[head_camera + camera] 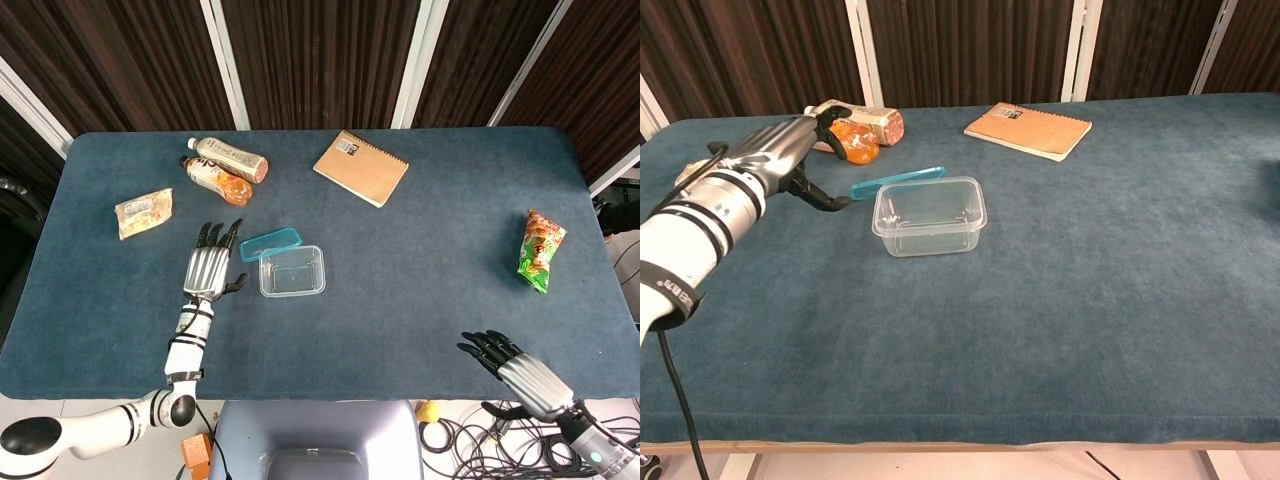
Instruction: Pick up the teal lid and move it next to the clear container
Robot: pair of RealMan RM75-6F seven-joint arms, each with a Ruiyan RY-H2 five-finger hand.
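The teal lid (271, 243) (897, 180) lies tilted on the blue table, touching the far left edge of the clear container (292, 271) (930, 215). My left hand (207, 268) (780, 160) hovers to the left of both, fingers spread flat and holding nothing. My right hand (515, 369) hovers over the table's near right edge, fingers apart and empty; the chest view does not show it.
Two bottles (226, 168) (855, 130) lie at the far left, with a snack packet (144, 212) left of them. A brown notebook (361, 167) (1028, 129) lies at the far middle. A green snack bag (541, 250) rests at the right.
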